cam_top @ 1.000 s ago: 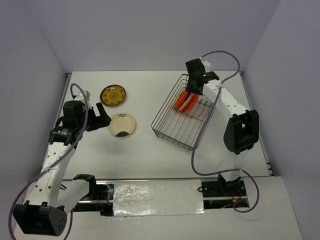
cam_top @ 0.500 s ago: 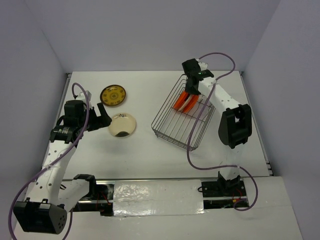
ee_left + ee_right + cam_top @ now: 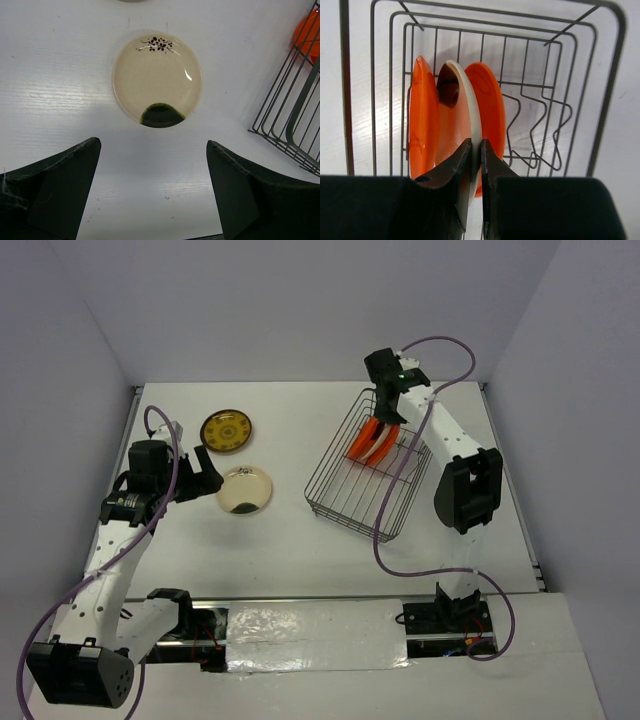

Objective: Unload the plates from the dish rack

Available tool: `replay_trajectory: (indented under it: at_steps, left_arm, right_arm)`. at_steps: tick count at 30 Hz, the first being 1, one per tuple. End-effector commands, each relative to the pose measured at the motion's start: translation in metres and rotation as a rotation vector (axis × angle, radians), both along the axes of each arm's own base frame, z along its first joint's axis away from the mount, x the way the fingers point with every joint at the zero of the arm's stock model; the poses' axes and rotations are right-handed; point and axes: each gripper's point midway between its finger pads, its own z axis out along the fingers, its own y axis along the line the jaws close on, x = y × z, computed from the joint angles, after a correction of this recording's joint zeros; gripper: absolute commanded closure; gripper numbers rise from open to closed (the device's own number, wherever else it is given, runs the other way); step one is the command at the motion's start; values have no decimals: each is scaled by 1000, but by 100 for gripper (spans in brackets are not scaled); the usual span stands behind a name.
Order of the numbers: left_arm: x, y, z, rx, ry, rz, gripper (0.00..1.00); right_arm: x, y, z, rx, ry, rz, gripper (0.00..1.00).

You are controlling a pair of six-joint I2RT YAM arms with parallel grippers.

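Right gripper point(image 3: 476, 150) clamping rim of cream plate point(image 3: 472, 107), which is standing edge-on between two orange plates point(image 3: 422, 115) in dish rack point(image 3: 345, 502), toward worktop point(image 3: 300, 560) far-right corner. Plate face running in line with gripper. Left gripper point(image 3: 152, 195) gaping, well apart.

Top view: fixed, high behind both arm bases point(image 3: 170, 608), looking down on whole tabletop point(image 3: 300, 550).
Left wrist view: near, steeply down on cream plate point(image 3: 157, 80), rack point(image 3: 300, 107) corner at right.
Right wrist view: very near, edge-on to racked white plate point(image 3: 470, 107).
All 3 show the rack.
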Motion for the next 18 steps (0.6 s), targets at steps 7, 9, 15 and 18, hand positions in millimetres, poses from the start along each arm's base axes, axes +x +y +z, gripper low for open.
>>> replay_trajectory:
  at_steps: [7, 9, 15, 18]
  left_arm:
    - [6, -5, 11, 5, -42, -42, 1]
    - [9, -9, 13, -11, -46, -55, 1]
    - [24, -41, 62, -166, -120, -163, 1]
    - [29, -73, 113, -294, -220, -293, 0]
  right_arm:
    - [3, -13, 76, -43, -107, 1, 89]
    - [-1, -15, 92, -55, -122, 12, 89]
    - [-19, -29, 142, -96, -179, 38, 91]
    - [-35, -31, 166, -88, -217, 69, 91]
